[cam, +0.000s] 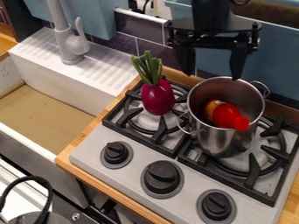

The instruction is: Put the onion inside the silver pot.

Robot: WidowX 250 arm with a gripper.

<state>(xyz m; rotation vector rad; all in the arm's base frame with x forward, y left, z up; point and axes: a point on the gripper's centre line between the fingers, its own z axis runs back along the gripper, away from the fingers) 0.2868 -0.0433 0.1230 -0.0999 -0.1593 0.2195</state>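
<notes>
Stove (pixel 184 197) beside a sink (pixel 52 92). Standing at left is a purple bulb (pixel 158 98), presumably the onion, outside the pot (pixel 219 142). Its smooth, rounded sides could slip from a shallow grip; its stalks (pixel 147 68) could catch the pot's edge if carried low. The gripper (pixel 212 76), fingers well apart and holding nothing, hangs near the pot's far side. The pot, at right, contains a red piece (pixel 227 116) with a yellow-orange patch (pixel 212 108), which may crowd the bulb.

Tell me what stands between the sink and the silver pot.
In the camera view, a purple root vegetable with green stalks stands on the stove's black grate, between the sink and the silver pot.
</notes>
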